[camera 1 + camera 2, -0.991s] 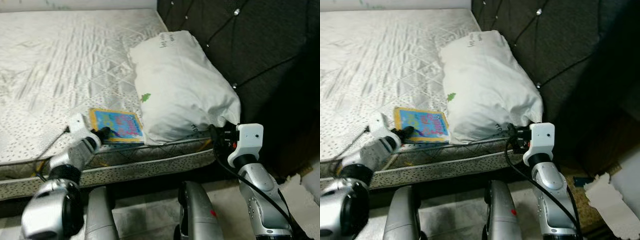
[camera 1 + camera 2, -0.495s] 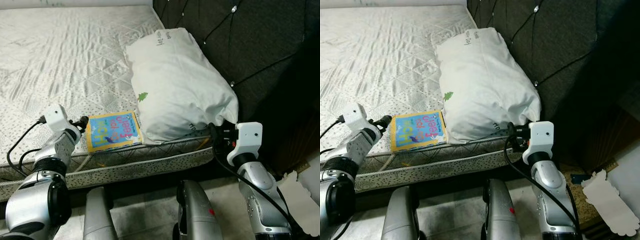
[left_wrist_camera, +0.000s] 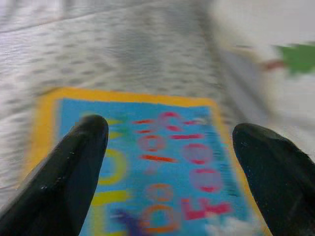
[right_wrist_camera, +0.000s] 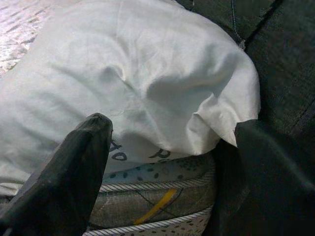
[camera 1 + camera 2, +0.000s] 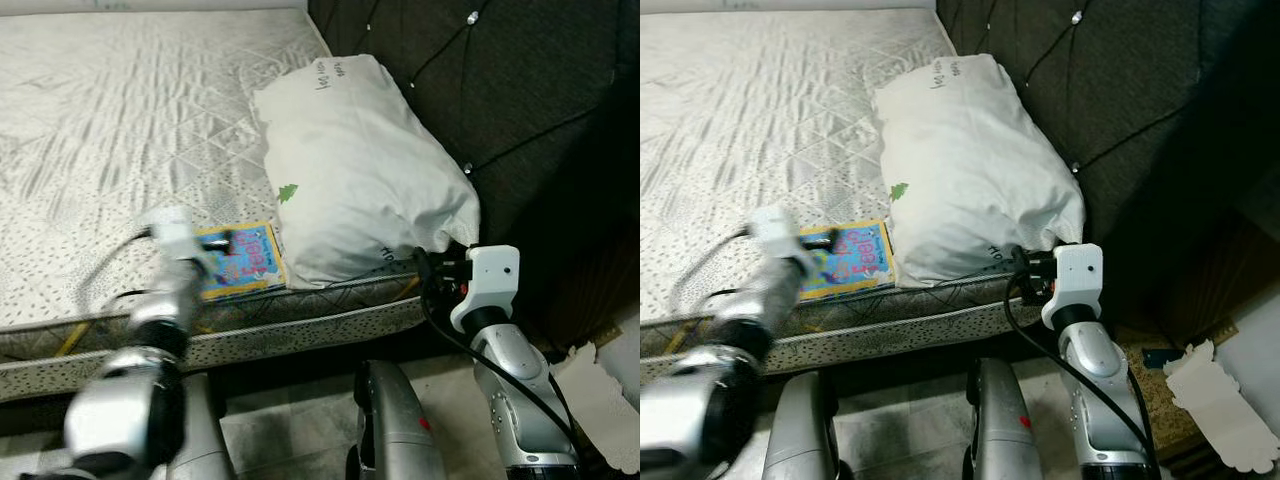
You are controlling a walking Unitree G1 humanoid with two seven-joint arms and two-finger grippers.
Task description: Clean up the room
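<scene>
The book (image 5: pixel 240 261) lies flat on the mattress (image 5: pixel 120 150), near its front edge and just beside the lower corner of the white pillow (image 5: pixel 360 180). Its cover is blue with a yellow border. The left gripper (image 3: pixel 170 147) hovers above the cover with its fingers (image 3: pixel 78 162) wide open, one toward each side of the cover, and it holds nothing. In the head views this arm is blurred.

What could go wrong: the book is thin and lies flat on a soft surface, so the fingers may close on the cover only, or press it into the mattress and slide off. A push from the side could move the book over the front edge to the floor, or under the pillow.

The right gripper (image 4: pixel 167 162) is at the mattress corner, just before the pillow, fingers apart and empty. If it advances, it may catch the pillow cloth or the dark headboard (image 5: pixel 520 110).

The cover has big coloured letters; in the wrist view they are too blurred to read with certainty. The pillow has a small green tree mark and dark handwriting, not legible.
</scene>
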